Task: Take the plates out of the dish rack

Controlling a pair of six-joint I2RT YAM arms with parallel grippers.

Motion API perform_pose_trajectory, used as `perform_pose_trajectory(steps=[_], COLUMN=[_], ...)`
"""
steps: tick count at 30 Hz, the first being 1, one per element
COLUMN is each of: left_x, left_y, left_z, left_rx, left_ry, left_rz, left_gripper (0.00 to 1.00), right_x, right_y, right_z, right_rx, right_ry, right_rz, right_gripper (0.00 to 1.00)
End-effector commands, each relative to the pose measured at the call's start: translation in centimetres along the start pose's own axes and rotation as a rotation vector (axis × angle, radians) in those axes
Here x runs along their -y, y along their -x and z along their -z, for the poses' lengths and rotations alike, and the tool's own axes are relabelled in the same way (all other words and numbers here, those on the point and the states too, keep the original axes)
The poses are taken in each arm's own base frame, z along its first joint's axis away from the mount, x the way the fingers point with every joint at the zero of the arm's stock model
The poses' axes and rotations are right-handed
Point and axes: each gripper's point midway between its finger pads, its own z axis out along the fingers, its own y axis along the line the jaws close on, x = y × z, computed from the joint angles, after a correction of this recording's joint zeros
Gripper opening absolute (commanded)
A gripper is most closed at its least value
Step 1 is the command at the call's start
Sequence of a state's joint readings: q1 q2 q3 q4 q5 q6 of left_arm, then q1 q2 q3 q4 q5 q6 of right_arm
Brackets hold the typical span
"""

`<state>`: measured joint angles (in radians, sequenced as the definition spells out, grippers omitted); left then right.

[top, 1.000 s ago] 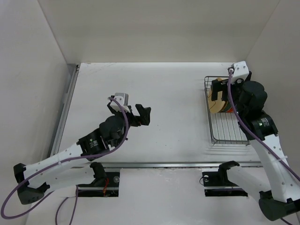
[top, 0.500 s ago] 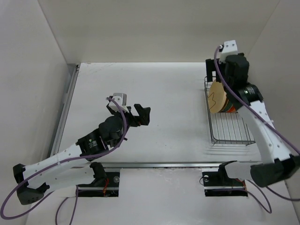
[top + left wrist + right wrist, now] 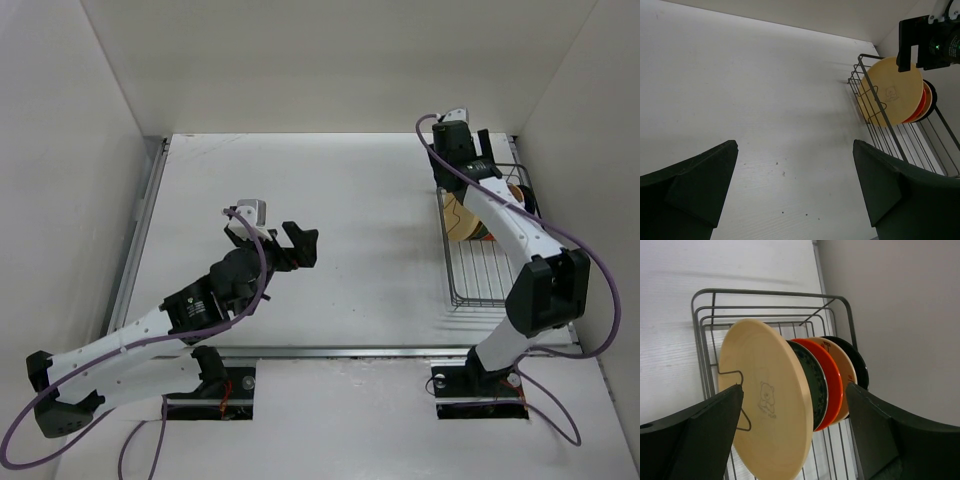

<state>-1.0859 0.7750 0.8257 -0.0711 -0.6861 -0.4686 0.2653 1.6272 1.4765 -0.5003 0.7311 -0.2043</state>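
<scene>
Plates [image 3: 892,92] – 5 of them – are standing on edge, packed face to face, in the far end of the dish rack [image 3: 487,272]. The rack is sitting on the right side of the table [image 3: 370,210]. Order from the front in the right wrist view: peach-tan plate [image 3: 765,410] with a small bear mark, dark plate [image 3: 815,380], orange-red plate [image 3: 834,385], tan plate [image 3: 846,367], black plate [image 3: 861,371]. Each one is overlapping the next, so only the peach-tan face is showing in full.

Right gripper [image 3: 794,387] is hanging just above the stack and pointing down at it. Its jaws are spread wide, 1 showing on each side of the plates in its own camera, and it is gripping nothing. In the left wrist view 1 jaw is overlapping the top rim of the peach-tan plate – cannot tell if it is touching.

Left gripper [image 3: 794,145] is hovering over the middle-left of the table, well apart from the rack. Its jaws are fully spread and holding nothing, and its camera is looking across the white tabletop toward the plates.

Left arm [image 3: 150,335] is reaching forward from its base at the near edge. Right arm [image 3: 520,235] is stretching along the rack to its far end
</scene>
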Motion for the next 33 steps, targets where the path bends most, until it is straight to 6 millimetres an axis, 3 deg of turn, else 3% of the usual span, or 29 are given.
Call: perform_pose_trajectory(steps=[1, 11, 22, 26, 33], left_x=[-0.1, -0.3, -0.3, -0.3, -0.3], left_y=[0.8, 1.4, 1.4, 1.4, 1.4], left_z=[0.2, 0.5, 0.5, 0.5, 0.5], left_rx=[0.031, 0.047, 0.047, 0.047, 0.047], left_ry=[0.006, 0.007, 0.007, 0.007, 0.007], left_rz=[0.038, 0.051, 0.051, 0.051, 0.051], left_gripper=[1.00, 1.00, 1.00, 1.00, 1.00], right_x=[2.7, 2.8, 1.6, 1.6, 2.3], right_y=[1.3, -1.2, -4.6, -5.1, -4.8], right_z=[0.0, -0.8, -1.9, -2.2, -1.4], right_rx=[0.025, -0.043, -0.129, -0.140, -0.123], right_ry=[-0.127, -0.098, -0.024, -0.020, -0.023], right_rz=[-0.069, -0.080, -0.043, -0.042, -0.048], right_gripper=[0.88, 0.65, 0.52, 0.32, 0.07])
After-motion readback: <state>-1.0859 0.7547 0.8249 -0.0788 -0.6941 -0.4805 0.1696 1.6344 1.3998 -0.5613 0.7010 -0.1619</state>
